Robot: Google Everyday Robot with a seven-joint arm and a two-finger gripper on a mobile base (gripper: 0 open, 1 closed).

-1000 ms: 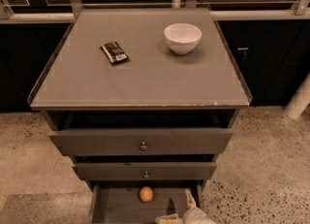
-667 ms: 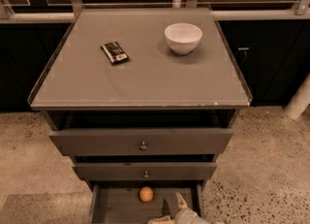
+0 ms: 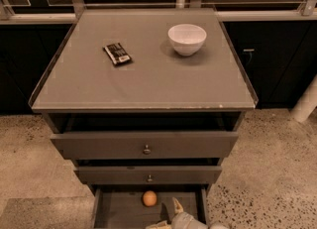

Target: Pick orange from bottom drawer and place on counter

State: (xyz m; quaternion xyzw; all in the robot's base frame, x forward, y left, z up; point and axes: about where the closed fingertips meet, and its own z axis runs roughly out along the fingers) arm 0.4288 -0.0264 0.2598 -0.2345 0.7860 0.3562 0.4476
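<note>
Grey counter point(image 3: 148, 86) at centre carries a black packet point(image 3: 117, 53), its pale print unreadable, and a white bowl point(image 3: 187, 38). At the bottom edge the gripper point(image 3: 167, 215) reaches into the open bottom drawer point(image 3: 119, 212) with its fingers point(image 3: 176, 206) spread apart. It sits just right of the orange point(image 3: 149, 198), which lies on the drawer floor.

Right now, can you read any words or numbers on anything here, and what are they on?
Black packet on the counter: pale markings, too blurred to read.
White bowl, orange, knobbed drawers: no text showing.
Gripper, low in the bottom drawer beside the orange: no text showing.
</note>
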